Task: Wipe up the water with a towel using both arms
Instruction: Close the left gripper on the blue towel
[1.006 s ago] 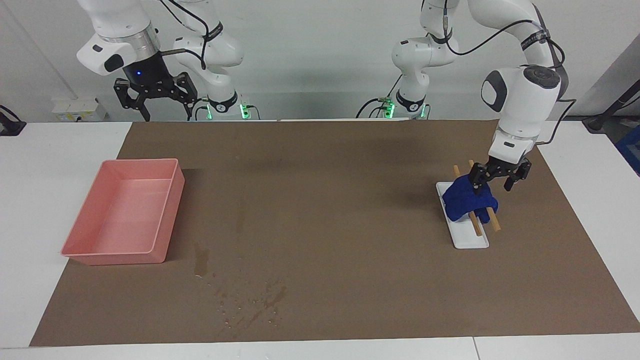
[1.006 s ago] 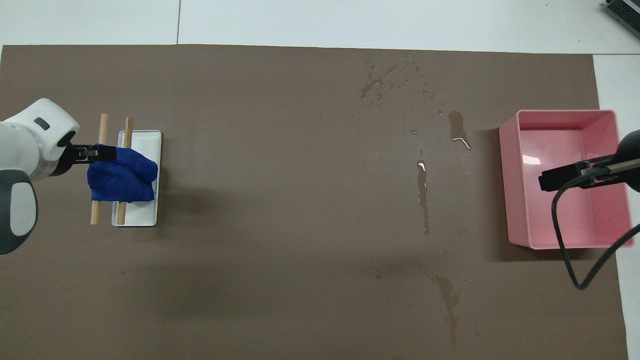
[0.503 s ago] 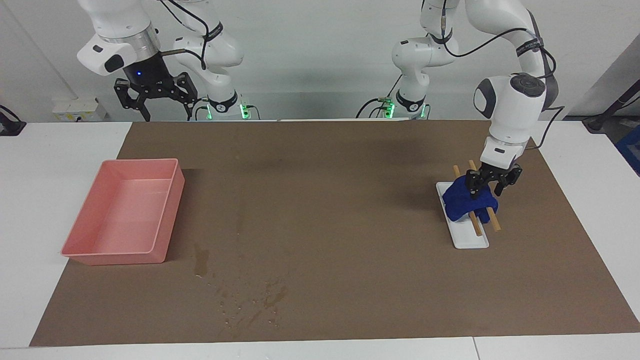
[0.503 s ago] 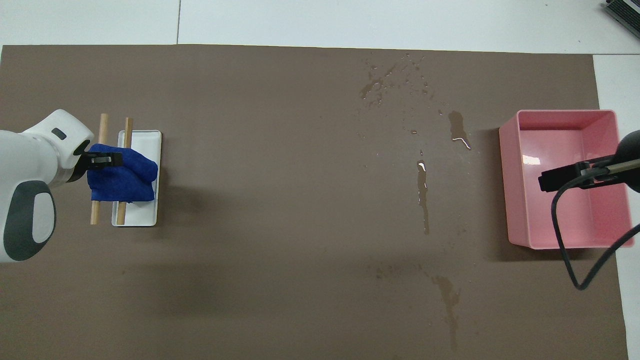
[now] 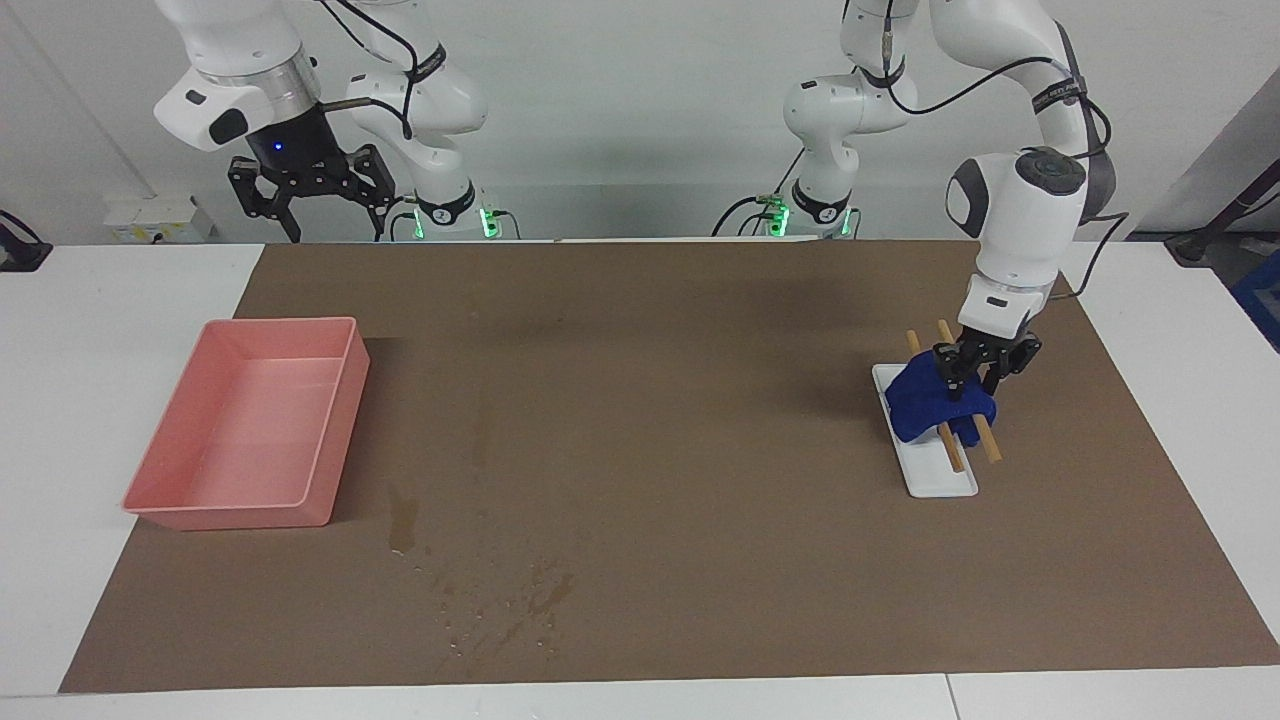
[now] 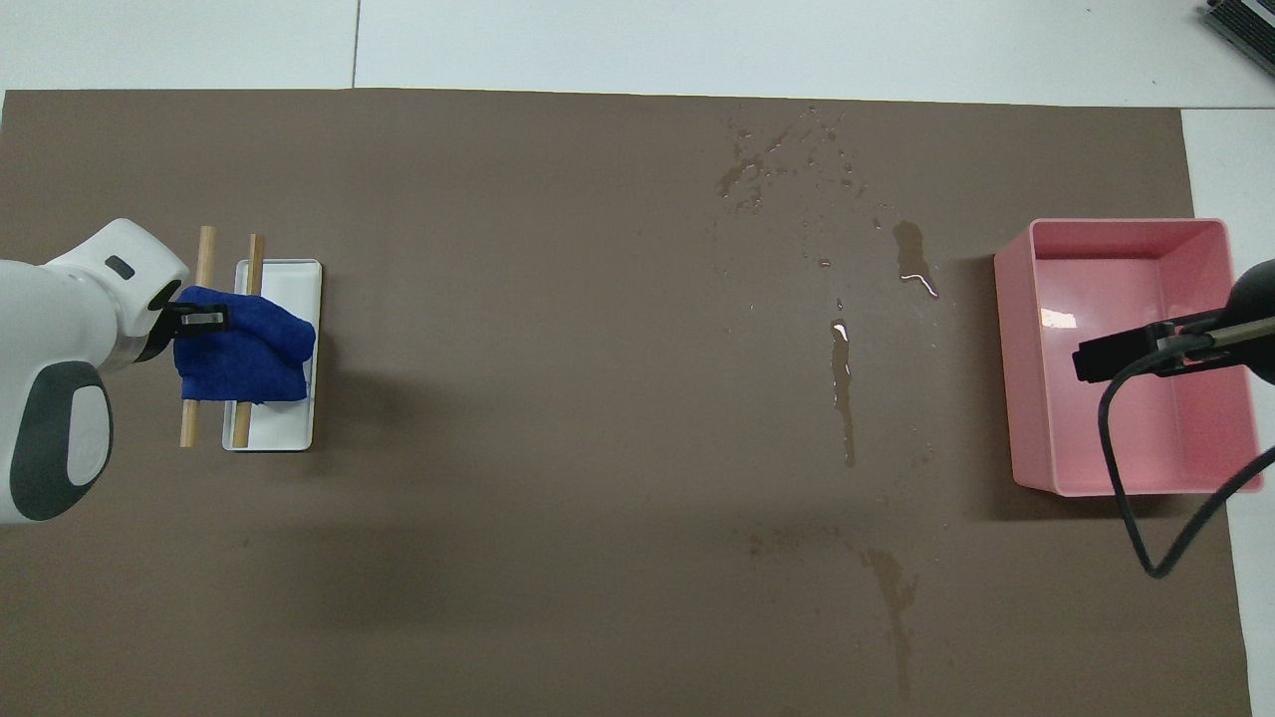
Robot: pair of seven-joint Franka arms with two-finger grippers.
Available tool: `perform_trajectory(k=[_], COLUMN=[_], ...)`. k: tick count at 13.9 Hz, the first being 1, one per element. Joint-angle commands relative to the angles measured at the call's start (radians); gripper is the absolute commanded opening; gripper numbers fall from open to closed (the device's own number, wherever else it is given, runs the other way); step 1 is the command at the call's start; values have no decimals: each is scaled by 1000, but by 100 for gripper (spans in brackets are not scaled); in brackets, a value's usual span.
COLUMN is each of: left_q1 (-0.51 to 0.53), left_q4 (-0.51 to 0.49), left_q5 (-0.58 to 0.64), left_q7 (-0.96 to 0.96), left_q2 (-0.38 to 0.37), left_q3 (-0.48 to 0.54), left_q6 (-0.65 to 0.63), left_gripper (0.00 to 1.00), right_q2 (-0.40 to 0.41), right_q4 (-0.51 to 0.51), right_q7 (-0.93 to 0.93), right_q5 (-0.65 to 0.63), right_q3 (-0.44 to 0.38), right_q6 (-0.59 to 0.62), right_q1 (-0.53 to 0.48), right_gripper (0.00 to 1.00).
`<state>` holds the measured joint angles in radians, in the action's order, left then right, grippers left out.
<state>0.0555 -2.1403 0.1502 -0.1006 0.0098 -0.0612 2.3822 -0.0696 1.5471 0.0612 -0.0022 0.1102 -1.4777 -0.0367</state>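
Observation:
The blue towel lies draped over two wooden rods on a small white tray, toward the left arm's end of the mat. My left gripper is down on the towel's upper fold, at the side toward the mat's edge. The water is a scatter of dark blotches and droplets near the mat's edge farthest from the robots, with streaks running toward them. My right gripper hangs open and waits high over the bin's end of the mat.
An empty pink bin stands on the mat toward the right arm's end, beside the wet patch. The right arm's black cable hangs over the bin in the overhead view. The brown mat covers most of the white table.
My left gripper has come down onto the towel's fold, its jaws drawing narrower. The towel, tray and right arm have not moved.

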Motion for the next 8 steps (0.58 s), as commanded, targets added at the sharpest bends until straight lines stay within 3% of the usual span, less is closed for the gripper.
perform_trajectory(k=[1, 4, 8], left_q1=[-11, -11, -13], left_q4=[-10, -9, 0], left_q5=[32, 45, 86], left_q7=[-24, -45, -45], left_q2=[-11, -10, -10], left_q3=[9, 9, 9], left_q6=[14, 14, 12], left_gripper=[33, 17, 15], right_q2=[-26, -26, -26], right_q4=[28, 27, 27], right_q7=[-17, -15, -15], right_q5=[25, 25, 25], right_q3=[3, 3, 3], right_q6=[7, 7, 7], right_q1=[-8, -8, -8], right_gripper=[100, 100, 100])
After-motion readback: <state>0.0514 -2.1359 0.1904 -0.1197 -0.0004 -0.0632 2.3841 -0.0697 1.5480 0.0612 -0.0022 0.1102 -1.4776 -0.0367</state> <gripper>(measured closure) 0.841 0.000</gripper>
